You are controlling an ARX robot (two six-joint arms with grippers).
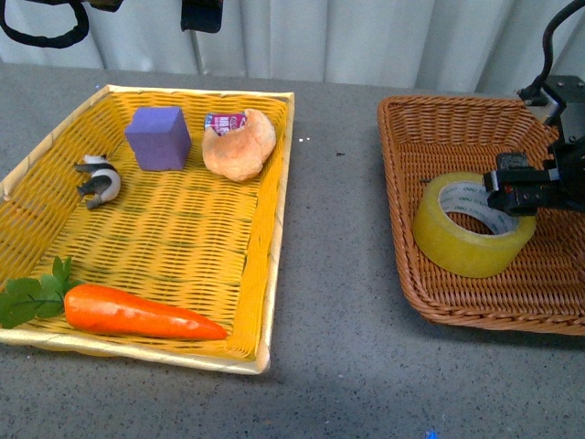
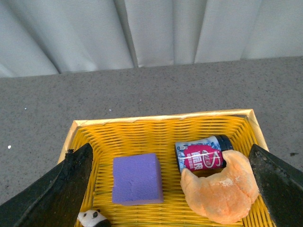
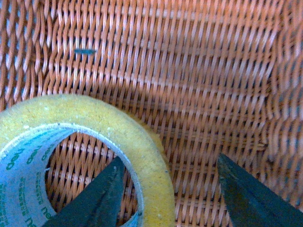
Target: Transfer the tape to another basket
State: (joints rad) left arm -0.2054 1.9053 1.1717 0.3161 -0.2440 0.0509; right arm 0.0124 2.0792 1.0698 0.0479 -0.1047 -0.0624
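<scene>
The tape (image 1: 462, 242), a yellowish roll with a printed grey-white core, lies tilted in the dark brown wicker basket (image 1: 399, 197) at the right. My right gripper (image 1: 508, 189) is open at the roll's far side. In the right wrist view the gripper (image 3: 170, 161) straddles the tape's wall (image 3: 94, 113): one finger sits inside the core hole, the other outside over the basket floor (image 3: 189, 71). My left gripper (image 2: 170, 147) is open and empty, hanging above the far end of the yellow tray.
The yellow woven tray (image 1: 277, 183) at the left holds a purple block (image 1: 158, 137), a croissant (image 1: 239, 144) with a small can (image 1: 225, 122) behind it, a black-and-white panda toy (image 1: 99, 180) and a carrot (image 1: 137, 313). Grey tabletop lies between tray and basket.
</scene>
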